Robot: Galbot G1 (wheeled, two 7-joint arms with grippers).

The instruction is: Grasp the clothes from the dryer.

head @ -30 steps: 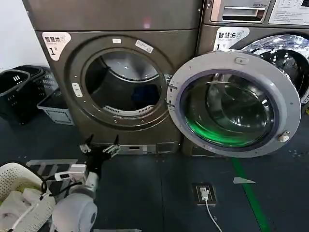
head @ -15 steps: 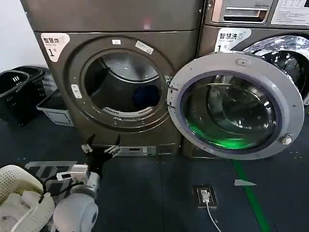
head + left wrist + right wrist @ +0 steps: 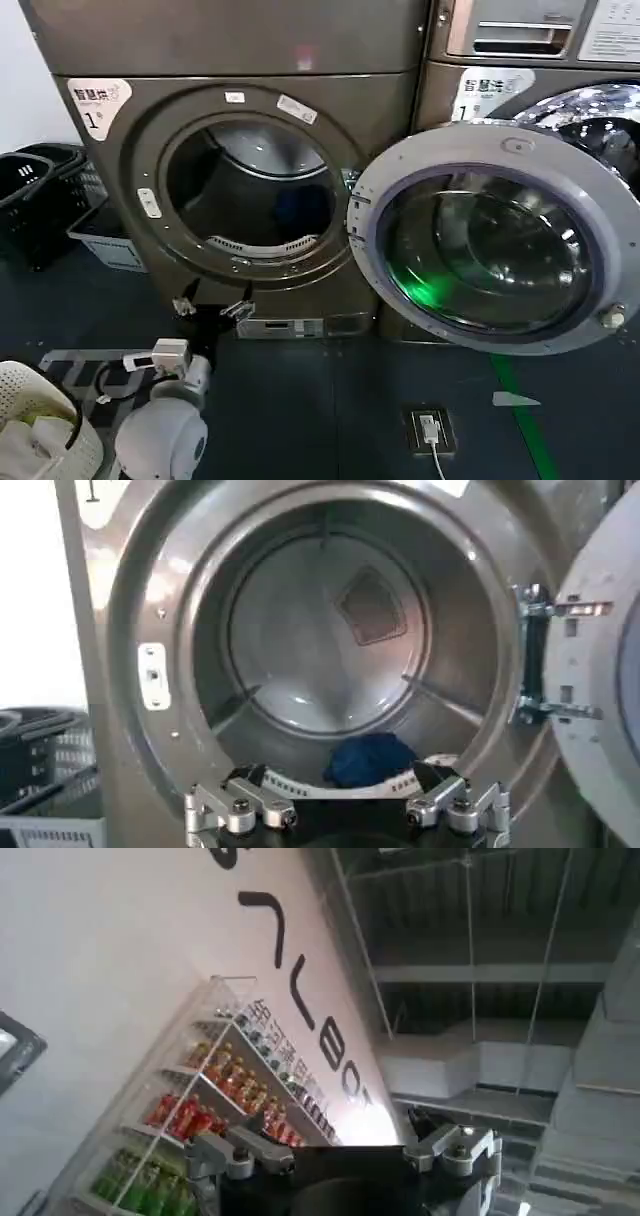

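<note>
Head view: bronze-brown metallic front-loading dryer (image 3: pixel 250 190) centre-left, silver-grey round glass door (image 3: pixel 495 235) swung wide right, covering neighbouring silver-panel machine (image 3: pixel 540 50). Two dark plastic baskets (image 3: pixel 35 195) at left, one white perforated basket (image 3: pixel 40 430) holding pale laundry. Left gripper (image 3: pixel 212 306) spread, empty, low before drum.

Left wrist view: one blue cloth (image 3: pixel 368 759) on drum floor.

Right wrist view: right gripper (image 3: pixel 345 1148) spread, aimed at shelf wall (image 3: pixel 200 1118).

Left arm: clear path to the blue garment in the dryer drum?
Probably yes. The dryer door is swung fully aside, and the open left gripper sits just below the porthole facing the blue garment, with nothing between them.
</note>
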